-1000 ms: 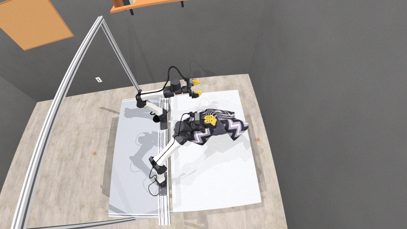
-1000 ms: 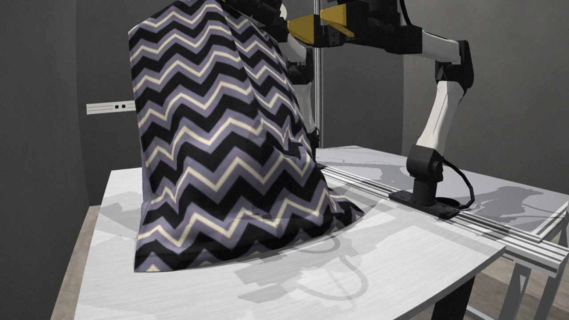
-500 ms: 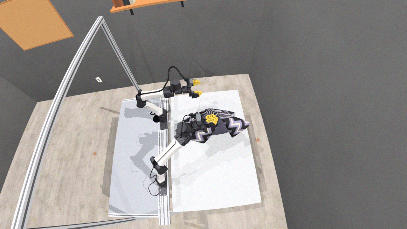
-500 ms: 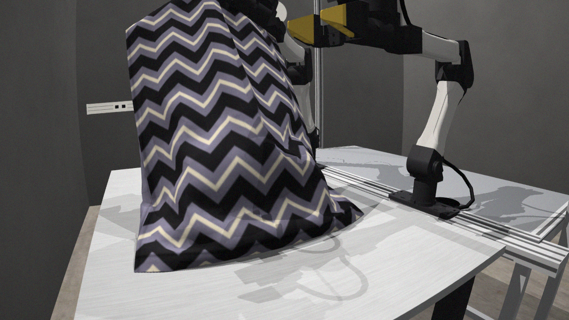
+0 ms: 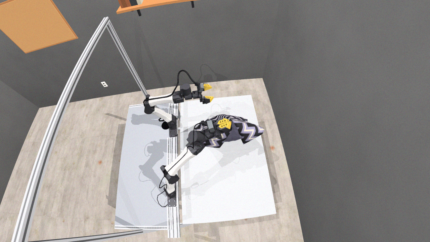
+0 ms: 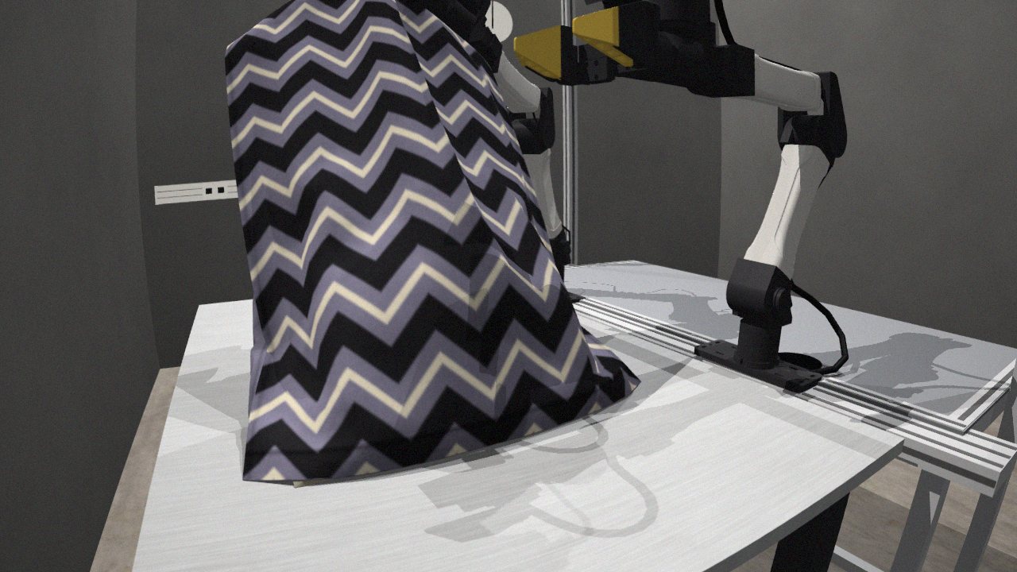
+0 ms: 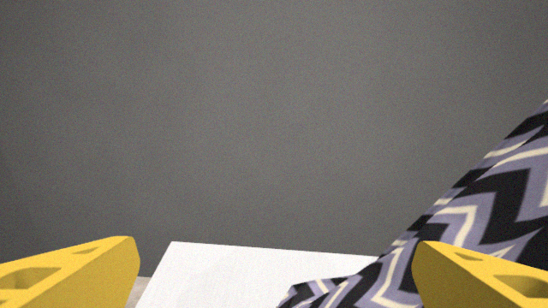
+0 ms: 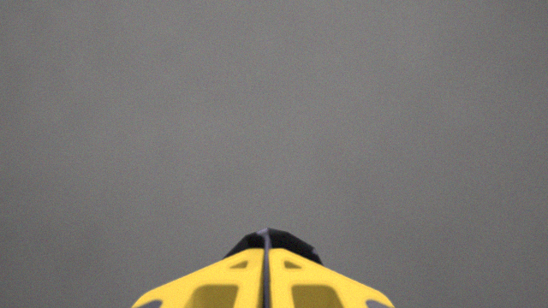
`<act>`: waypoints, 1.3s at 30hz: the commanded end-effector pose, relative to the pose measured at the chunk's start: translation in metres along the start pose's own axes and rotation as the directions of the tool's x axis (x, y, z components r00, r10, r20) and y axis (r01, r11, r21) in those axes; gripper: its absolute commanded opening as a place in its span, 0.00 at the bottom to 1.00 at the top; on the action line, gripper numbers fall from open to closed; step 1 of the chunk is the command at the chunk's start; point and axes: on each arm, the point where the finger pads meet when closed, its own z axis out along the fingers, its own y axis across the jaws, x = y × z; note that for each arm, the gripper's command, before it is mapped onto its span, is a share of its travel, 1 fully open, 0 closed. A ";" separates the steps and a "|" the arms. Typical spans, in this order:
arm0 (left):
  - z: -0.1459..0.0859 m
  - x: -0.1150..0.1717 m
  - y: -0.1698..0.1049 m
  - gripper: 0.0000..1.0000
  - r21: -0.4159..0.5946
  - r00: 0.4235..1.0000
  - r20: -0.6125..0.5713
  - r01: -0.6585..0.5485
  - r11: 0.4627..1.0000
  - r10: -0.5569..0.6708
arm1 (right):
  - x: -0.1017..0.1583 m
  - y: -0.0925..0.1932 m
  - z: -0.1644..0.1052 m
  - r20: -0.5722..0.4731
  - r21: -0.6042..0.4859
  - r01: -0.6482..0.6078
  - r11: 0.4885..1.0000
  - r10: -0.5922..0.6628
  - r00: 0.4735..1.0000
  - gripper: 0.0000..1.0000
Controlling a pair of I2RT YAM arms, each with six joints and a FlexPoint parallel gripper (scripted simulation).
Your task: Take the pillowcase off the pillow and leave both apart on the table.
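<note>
Pillowcase: zigzag cloth (image 5: 252, 130) (image 6: 391, 234) (image 7: 462, 231) (image 8: 295, 245), raised in a tall drape from top left to bottom left of the exterior frame, its lower edge down at the desk (image 5: 228, 186) (image 6: 711, 465) (image 7: 223, 271).
Pillow: I cannot make it out apart from the cloth, nor tell whether it is inside.
My right hand: pressed together (image 5: 223, 123) (image 8: 266, 274), pinching a thin fold of the pillowcase, right of centre in the top frame.
My left hand: spread wide (image 5: 209, 92) (image 6: 572, 42) (image 7: 276, 248), holding nothing, above my right hand in the top frame, apart from the cloth.
Rail: metal strip (image 5: 173, 221) (image 6: 917, 451) along the desk, carrying both my arms.
Wall: plain grey (image 5: 345, 120) (image 6: 639, 191) (image 7: 257, 128) (image 8: 274, 107), behind everything.
</note>
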 end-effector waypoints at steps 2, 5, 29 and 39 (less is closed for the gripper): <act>-0.008 -0.019 -0.005 1.00 0.011 0.999 0.042 -0.007 1.000 0.007 | -0.024 -0.001 0.010 0.105 -0.031 -0.057 0.998 0.060 0.993 0.00; -0.008 -0.019 -0.005 1.00 0.011 0.999 0.042 -0.007 1.000 0.007 | -0.027 -0.001 0.012 0.116 -0.049 -0.066 0.997 0.071 0.991 0.00; -0.008 -0.019 -0.005 1.00 0.011 0.999 0.042 -0.007 1.000 0.007 | 0.003 -0.002 0.024 0.120 -0.171 -0.106 0.980 0.128 0.985 0.00; -0.008 -0.019 -0.005 1.00 0.011 0.999 0.042 -0.007 1.000 0.007 | -0.046 -0.027 0.002 0.229 -0.175 -0.107 0.979 0.146 0.962 0.00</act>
